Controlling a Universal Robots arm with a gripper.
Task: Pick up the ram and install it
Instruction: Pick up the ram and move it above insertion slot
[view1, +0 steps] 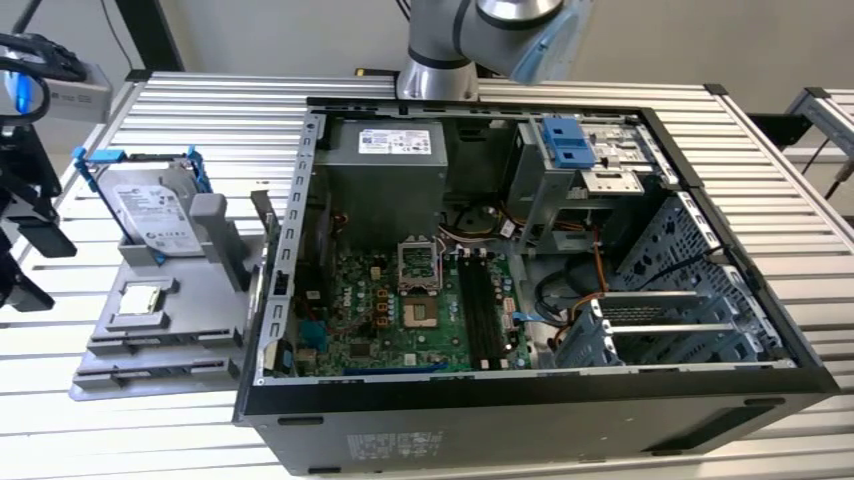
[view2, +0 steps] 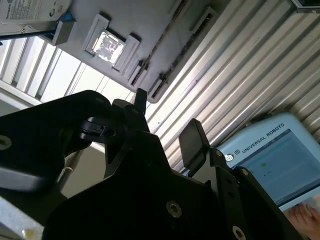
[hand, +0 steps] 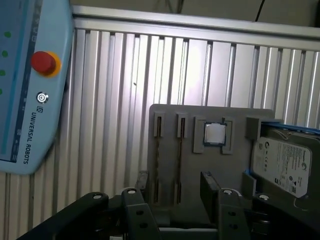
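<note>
First wrist view: gripper (hand: 176, 182) spread and empty over gray tray (hand: 235, 160).
Jaws wide apart, nothing between them, above the tray's two slots. Ram (hand: 180, 152) seems to be the thin dark strip edge-on in the slot nearer the chip (hand: 215, 134); hard to be sure. Drive (hand: 280, 165) in blue bracket sits beyond the chip. Pendant (hand: 25, 85) lies on slatted table (hand: 115, 100), apart from tray. In the exterior view, tray sits just beside open case (view1: 534, 410), on the exterior view's left.
</note>
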